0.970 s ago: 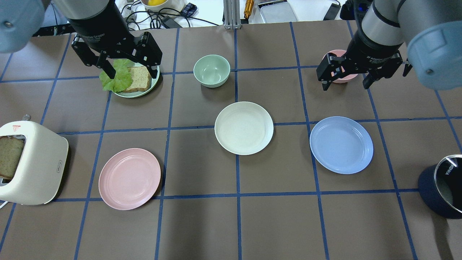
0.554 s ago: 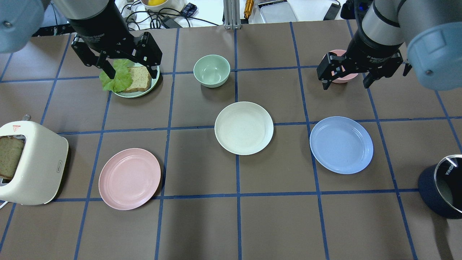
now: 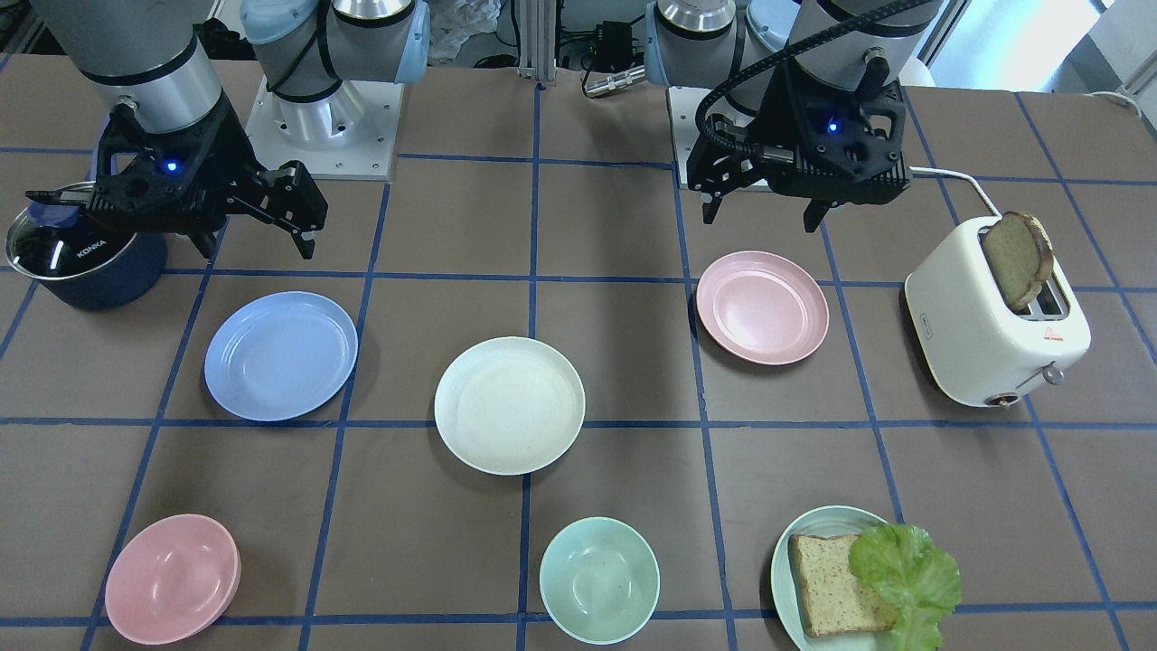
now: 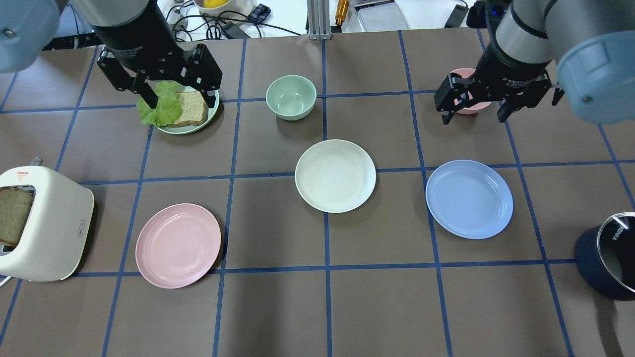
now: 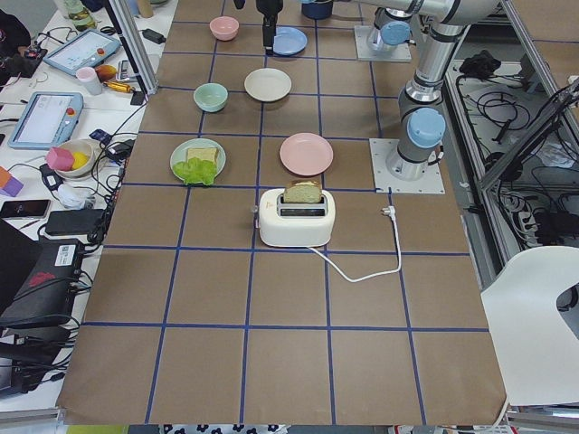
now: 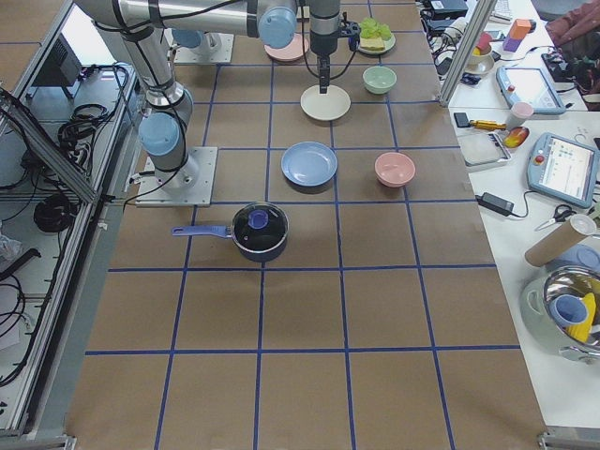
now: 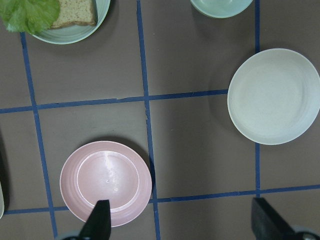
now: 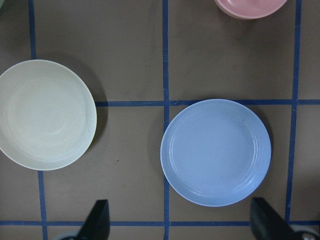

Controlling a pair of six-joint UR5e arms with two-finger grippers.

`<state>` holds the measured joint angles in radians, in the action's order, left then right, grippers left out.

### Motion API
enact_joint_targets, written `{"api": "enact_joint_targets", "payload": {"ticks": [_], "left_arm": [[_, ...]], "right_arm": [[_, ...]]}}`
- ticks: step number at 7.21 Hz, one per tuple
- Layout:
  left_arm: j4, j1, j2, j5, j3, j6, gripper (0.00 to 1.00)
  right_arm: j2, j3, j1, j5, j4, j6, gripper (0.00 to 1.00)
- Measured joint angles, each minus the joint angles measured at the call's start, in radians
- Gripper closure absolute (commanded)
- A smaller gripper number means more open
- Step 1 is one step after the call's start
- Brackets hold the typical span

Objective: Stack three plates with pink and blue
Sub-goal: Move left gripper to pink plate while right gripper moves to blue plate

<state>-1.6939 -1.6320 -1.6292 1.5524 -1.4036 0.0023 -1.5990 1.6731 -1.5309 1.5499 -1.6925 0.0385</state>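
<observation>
Three plates lie apart on the brown table: the pink plate (image 4: 178,245) at the near left, the cream-white plate (image 4: 335,175) in the middle, and the light blue plate (image 4: 469,199) at the right. My left gripper (image 4: 181,93) hangs open and empty, high above the table. In the left wrist view its left fingertip overlaps the pink plate (image 7: 106,183), with the cream plate (image 7: 274,96) to the right. My right gripper (image 4: 474,117) is open and empty, also high. The right wrist view shows the blue plate (image 8: 216,151) between its fingertips and the cream plate (image 8: 46,114) at the left.
A white toaster (image 4: 44,228) holding bread stands at the left edge. A pale green plate with bread and lettuce (image 4: 211,106) and a mint bowl (image 4: 290,96) sit at the far side. A pink bowl (image 4: 469,105) is partly hidden behind my right gripper. A dark lidded pot (image 4: 607,258) stands at the right edge.
My right gripper has not moved. The left arm and all plates are where they were.
</observation>
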Motion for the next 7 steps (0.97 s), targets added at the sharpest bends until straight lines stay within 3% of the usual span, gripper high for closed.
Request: {"api": "enact_joint_targets", "payload": {"ticks": [4,6,7], "left_arm": [[-0.022,0.032,-0.02,0.002,-0.033,0.012,0.0],[0.009,0.05,-0.021,0.0,-0.151,0.011,0.0],[0.063,0.051,-0.012,0.0,-0.241,0.009,0.0]], "right_arm": [[0.0,0.012,0.038,-0.004,0.001,0.015,0.0],[0.001,0.065,0.104,0.001,-0.038,0.072,0.0],[0.006,0.118,0.159,0.0,-0.112,0.109,0.0]]}}
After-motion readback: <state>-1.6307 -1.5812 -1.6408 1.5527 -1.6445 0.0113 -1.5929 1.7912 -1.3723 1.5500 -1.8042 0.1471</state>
